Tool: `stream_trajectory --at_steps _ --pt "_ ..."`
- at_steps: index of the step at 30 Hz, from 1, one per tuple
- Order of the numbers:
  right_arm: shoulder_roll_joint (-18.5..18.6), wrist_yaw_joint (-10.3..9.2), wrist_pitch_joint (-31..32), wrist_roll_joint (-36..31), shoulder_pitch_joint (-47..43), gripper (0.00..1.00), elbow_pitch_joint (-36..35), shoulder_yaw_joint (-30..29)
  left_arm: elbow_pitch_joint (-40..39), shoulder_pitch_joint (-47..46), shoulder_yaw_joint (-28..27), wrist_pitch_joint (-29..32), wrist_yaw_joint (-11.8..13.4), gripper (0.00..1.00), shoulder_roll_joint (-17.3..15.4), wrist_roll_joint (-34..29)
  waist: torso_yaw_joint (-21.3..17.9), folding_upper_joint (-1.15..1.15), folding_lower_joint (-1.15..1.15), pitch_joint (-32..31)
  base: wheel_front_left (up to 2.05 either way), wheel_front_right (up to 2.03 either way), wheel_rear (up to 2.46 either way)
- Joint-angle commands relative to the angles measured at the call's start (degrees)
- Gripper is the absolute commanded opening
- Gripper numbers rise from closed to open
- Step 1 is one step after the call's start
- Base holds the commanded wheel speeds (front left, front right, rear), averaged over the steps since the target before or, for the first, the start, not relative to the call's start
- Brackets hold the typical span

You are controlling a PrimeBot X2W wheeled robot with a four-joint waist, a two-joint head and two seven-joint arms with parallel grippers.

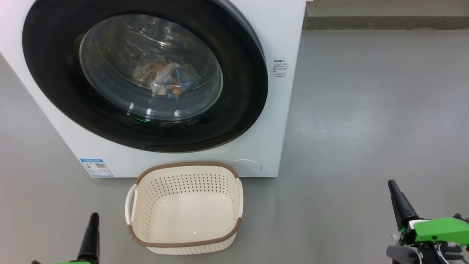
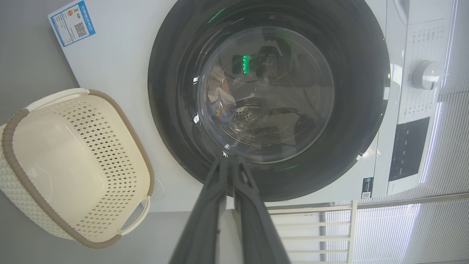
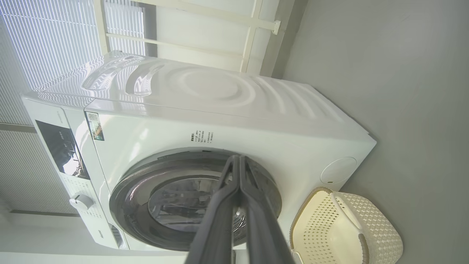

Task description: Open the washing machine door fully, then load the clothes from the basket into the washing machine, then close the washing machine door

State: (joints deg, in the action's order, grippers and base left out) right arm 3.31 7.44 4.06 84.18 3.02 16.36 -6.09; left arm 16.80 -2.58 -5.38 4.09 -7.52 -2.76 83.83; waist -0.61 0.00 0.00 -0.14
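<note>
In the head view, the left gripper point(image 1: 93, 220) rises from the lower left edge and the right gripper point(image 1: 394, 189) from the lower right, each showing as a single dark spike over the smooth grey floor point(image 1: 366, 110). Both are well apart from everything else. The washing machine point(image 1: 285, 110) stands on that floor, and the washing machine door point(image 1: 110, 121) lies closed against its white front. Behind the glass bowl, the clothes point(image 1: 168, 80) sit bunched in the drum, pale with blue and orange patches. The basket point(image 1: 187, 165) stands on the floor just in front of the machine, below the door, its cream bottom bare. A blue label point(image 1: 96, 167) is stuck low on the machine's front.

In the left wrist view, the left gripper point(image 2: 229, 159) has its two fingers pressed together at the tips, gripping nothing, and points at the lower rim of the door point(image 2: 348, 110). The clothes point(image 2: 220, 99) show dimly through the glass. The basket point(image 2: 14, 157) lies to one side, bare inside, near the label point(image 2: 71, 22). A white knob point(image 2: 425, 75) sits on the machine point(image 2: 121, 73) beside a dark panel, with pale blinds point(image 2: 450, 227) beyond.

In the right wrist view, the right gripper point(image 3: 240, 159) also has its fingers drawn together and carries nothing. It points at the door point(image 3: 128, 198), which sits flush with the machine point(image 3: 220, 88). The basket point(image 3: 366, 227) stands by the machine's foot on the grey floor point(image 3: 403, 73), and bright blinds point(image 3: 55, 36) back the room.
</note>
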Motion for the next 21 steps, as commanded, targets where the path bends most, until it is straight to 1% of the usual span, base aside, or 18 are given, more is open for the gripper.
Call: stream_trajectory --at_steps 1,12,21 --pt "0.14 0.05 0.57 1.93 2.66 0.00 -1.91 0.47 -2.08 -2.87 -1.27 0.56 0.03 0.00 -0.73 1.45 0.06 0.00 0.00 0.04 0.00 0.00 0.00" --pt "-0.39 0.05 2.43 7.98 3.16 0.00 -2.34 -0.43 -2.77 -3.61 -1.16 2.41 0.03 0.00 -0.11 8.32 0.61 0.00 0.00 0.31 0.00 0.00 0.00" --pt "-0.40 0.05 2.44 7.97 3.17 0.00 -2.34 -0.44 -2.77 -3.61 -1.16 2.41 0.03 0.00 -0.11 8.32 0.61 0.00 0.00 0.31 0.00 0.00 0.00"
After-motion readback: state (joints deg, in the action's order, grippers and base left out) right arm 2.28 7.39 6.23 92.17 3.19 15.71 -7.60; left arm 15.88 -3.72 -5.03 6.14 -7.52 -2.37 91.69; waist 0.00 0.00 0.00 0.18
